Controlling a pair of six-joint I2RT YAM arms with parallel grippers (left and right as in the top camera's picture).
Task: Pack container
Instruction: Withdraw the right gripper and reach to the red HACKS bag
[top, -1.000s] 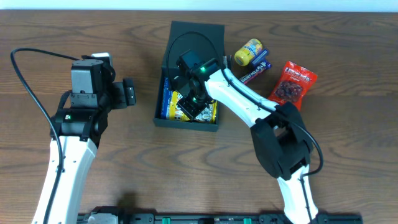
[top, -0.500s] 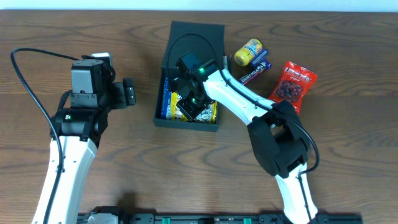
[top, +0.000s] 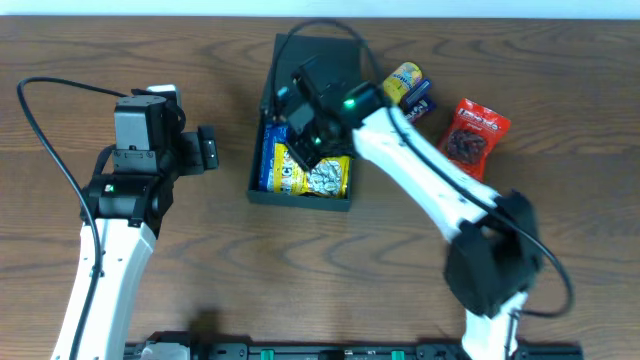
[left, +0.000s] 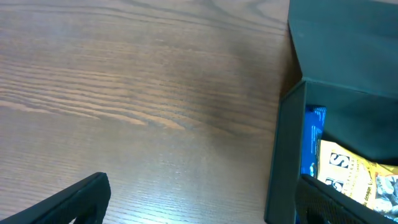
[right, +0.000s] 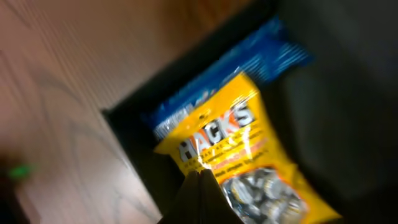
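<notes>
The container, a dark box with its flap lid folded back, stands at the table's middle back. Inside lie a yellow Hacks packet and a blue packet. My right gripper hovers over the box's far half, shut, with nothing between its fingers. In the right wrist view, the closed gripper points down at the yellow packet beside the blue packet. My left gripper stays open left of the box. Its wrist view shows the gripper near the box wall.
To the right of the box lie a small yellow canister, a purple bar and a red packet. Bare wooden table surrounds both arms.
My right arm has swung toward the far side of the box, uncovering the yellow packet. The left arm has not moved.
</notes>
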